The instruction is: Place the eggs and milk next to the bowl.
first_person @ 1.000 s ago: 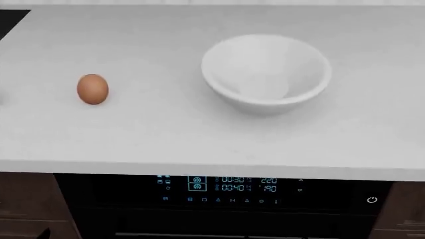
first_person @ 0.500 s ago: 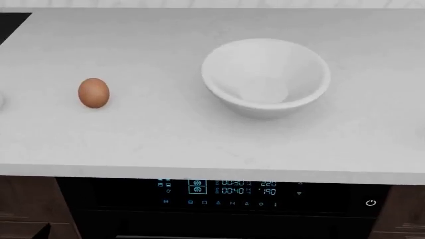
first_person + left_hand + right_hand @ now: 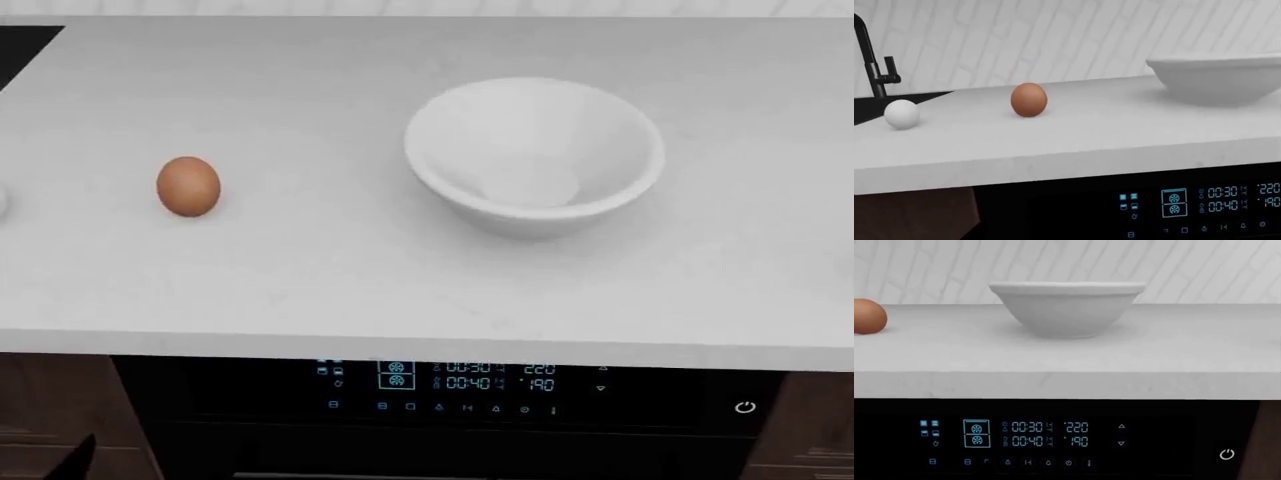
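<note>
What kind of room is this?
Most likely a kitchen: a white counter holds a mixing bowl and a brown egg, an oven's lit display sits below, and a black faucet stands nearby.

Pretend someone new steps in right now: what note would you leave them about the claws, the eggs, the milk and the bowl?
Claws: only the tip of the left one shows, at the bottom left of the head view.
Brown egg lies on the counter, well apart from the bowl, on its left.
White egg sits further left, near the sink edge by the black faucet.
Milk: not in view.
Done: nothing placed yet.
Left: bring both eggs and the milk beside the bowl.
</note>
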Robot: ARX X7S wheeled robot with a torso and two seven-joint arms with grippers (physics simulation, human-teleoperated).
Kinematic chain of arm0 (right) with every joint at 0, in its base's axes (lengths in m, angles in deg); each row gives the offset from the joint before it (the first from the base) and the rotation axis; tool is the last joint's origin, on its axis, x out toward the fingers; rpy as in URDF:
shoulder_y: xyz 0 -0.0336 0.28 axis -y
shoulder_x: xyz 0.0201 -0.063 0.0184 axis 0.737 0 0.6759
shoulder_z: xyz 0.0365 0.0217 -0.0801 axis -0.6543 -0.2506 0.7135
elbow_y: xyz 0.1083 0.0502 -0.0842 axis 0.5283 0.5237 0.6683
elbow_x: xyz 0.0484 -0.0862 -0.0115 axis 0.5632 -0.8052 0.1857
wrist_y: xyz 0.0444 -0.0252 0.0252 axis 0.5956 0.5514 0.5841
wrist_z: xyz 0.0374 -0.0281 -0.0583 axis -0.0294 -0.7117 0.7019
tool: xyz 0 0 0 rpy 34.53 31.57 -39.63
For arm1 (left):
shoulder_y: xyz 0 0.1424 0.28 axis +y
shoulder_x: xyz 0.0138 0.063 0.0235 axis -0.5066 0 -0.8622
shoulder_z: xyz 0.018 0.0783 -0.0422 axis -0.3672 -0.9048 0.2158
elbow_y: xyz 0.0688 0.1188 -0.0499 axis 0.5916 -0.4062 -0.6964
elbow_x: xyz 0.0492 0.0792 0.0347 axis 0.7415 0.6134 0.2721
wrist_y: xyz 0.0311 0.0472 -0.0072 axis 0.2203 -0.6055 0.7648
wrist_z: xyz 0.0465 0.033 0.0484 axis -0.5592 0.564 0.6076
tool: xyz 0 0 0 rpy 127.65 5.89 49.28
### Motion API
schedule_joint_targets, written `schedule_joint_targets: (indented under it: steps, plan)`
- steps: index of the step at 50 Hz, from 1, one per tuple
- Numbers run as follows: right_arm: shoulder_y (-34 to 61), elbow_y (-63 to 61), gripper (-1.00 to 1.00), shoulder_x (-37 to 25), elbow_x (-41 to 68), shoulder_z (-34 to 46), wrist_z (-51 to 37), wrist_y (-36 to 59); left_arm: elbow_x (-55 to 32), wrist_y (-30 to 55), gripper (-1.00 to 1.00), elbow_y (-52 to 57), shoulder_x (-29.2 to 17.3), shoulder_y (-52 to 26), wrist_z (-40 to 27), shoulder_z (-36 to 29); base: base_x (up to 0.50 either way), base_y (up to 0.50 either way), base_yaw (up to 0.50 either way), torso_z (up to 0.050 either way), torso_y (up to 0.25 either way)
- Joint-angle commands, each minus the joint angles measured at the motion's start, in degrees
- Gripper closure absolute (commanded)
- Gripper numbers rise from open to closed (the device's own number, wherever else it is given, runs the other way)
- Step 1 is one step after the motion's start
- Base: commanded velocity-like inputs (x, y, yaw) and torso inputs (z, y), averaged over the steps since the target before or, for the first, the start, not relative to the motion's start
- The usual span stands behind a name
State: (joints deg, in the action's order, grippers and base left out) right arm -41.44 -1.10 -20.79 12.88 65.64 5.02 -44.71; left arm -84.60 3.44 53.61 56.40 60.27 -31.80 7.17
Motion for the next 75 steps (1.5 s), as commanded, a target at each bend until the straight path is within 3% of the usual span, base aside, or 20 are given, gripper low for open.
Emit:
schedule_joint_targets:
  steps: [1,14,23,27,39,61,75]
  plan:
    - [-0.5,-0.7,-1.00,2.4,-2.5,-3.0,2.7,0.8,0.9,1.3,-1.00,1.1,4.8,0.7,6.6,5.6,0.00,0.00,0.00,0.000,0.000]
    - [0.7,-8.4,-1.00,-0.3,-1.4,-3.2,1.4,6.6,3.5,7.2,-1.00,7.1,1.7,-1.8,5.3,4.1,0.00,0.00,0.00,0.000,0.000]
    - [1.8,-14.8,-1.00,-2.7,-0.6,-4.4,0.7,11.9,0.8,14.1,-1.00,12.2,0.5,-4.8,5.9,5.0,0.00,0.00,0.00,0.000,0.000]
    - [2.8,-16.7,-1.00,-3.6,0.4,-5.3,0.8,13.5,1.3,12.6,-1.00,13.3,-0.4,-6.4,6.0,4.9,0.00,0.00,0.00,0.000,0.000]
    - [7.6,-23.3,-1.00,-6.4,2.1,-6.6,0.6,22.1,-3.7,23.0,-1.00,18.3,-1.6,-14.2,7.0,6.7,0.00,0.00,0.00,0.000,0.000]
    - [22.4,-25.5,-1.00,-12.7,5.7,-9.4,2.0,36.0,-4.9,24.2,-1.00,4.5,-4.8,-32.5,9.6,7.9,0.00,0.00,0.00,0.000,0.000]
    - [26.5,-24.5,-1.00,-13.7,6.7,-9.2,2.6,38.7,-4.2,23.0,-1.00,2.6,-6.1,-35.2,9.8,7.2,0.00,-0.03,0.00,0.000,0.000]
